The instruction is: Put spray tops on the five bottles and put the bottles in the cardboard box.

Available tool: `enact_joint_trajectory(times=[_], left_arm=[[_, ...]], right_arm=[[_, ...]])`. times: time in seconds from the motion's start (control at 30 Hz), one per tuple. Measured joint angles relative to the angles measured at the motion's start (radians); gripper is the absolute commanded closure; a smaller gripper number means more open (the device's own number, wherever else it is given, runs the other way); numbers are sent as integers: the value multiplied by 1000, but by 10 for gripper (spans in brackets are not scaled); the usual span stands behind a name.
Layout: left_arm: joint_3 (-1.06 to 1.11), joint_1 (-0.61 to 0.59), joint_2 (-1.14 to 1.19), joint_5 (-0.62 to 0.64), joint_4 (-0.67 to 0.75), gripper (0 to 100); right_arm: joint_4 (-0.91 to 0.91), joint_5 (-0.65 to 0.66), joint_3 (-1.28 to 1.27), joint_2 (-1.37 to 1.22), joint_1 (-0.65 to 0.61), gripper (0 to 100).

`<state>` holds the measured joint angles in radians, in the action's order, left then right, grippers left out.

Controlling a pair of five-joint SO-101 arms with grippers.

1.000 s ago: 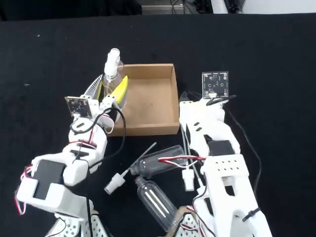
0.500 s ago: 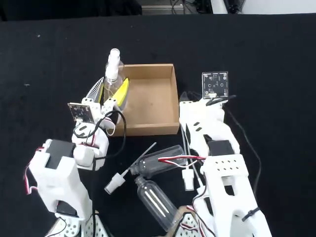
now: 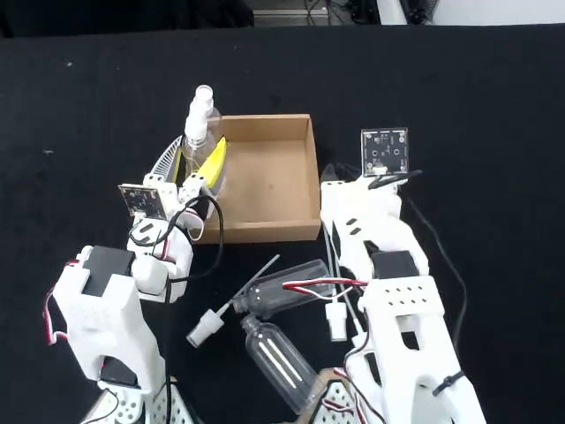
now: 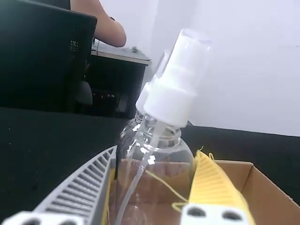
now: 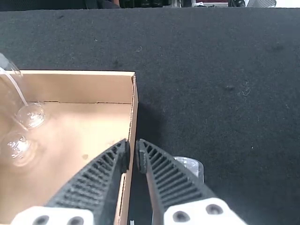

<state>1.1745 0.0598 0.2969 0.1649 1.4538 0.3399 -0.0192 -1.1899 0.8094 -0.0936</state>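
My left gripper (image 3: 196, 148) is shut on a clear bottle (image 3: 198, 132) with a white spray top (image 3: 203, 97). It holds the bottle slightly tilted at the left wall of the cardboard box (image 3: 265, 190). In the left wrist view the bottle (image 4: 154, 159) and its spray top (image 4: 176, 93) stand between the grey and yellow fingers (image 4: 213, 183). My right gripper (image 3: 328, 172) is at the box's right wall, and its fingers (image 5: 161, 171) are shut in the right wrist view. Two clear bottles (image 3: 287, 287) (image 3: 278, 358) lie on the table in front of the box.
A loose spray top (image 3: 207, 329) with its tube lies beside the lying bottles. Another white top (image 3: 335, 322) sits under the right arm. Another bottle with a spray top stands in the left part of the box. Black table stretches wide to the far side and right.
The left arm's rear links have risen and folded up. The gripper and bottle have barely shifted at the box's left wall. The right arm has not moved.
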Motion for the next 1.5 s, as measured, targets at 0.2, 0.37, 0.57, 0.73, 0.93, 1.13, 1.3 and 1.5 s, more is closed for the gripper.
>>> enact_joint_trajectory(times=[0.2,0.37,0.57,0.73,0.93,1.13,1.3,1.5], left_arm=[[0,0,0,0,0,970],[0,0,0,0,0,970],[0,0,0,0,0,819],[0,0,0,0,0,795],[0,0,0,0,0,795],[2,0,0,0,0,795],[2,-3,0,0,0,795],[2,-3,0,0,0,795]], right_arm=[[0,0,0,0,0,986],[0,0,0,0,0,986],[0,0,0,0,0,986],[0,0,0,0,0,986],[0,0,0,0,0,986],[0,0,0,0,0,986],[0,0,0,0,0,986],[0,0,0,0,0,986]])
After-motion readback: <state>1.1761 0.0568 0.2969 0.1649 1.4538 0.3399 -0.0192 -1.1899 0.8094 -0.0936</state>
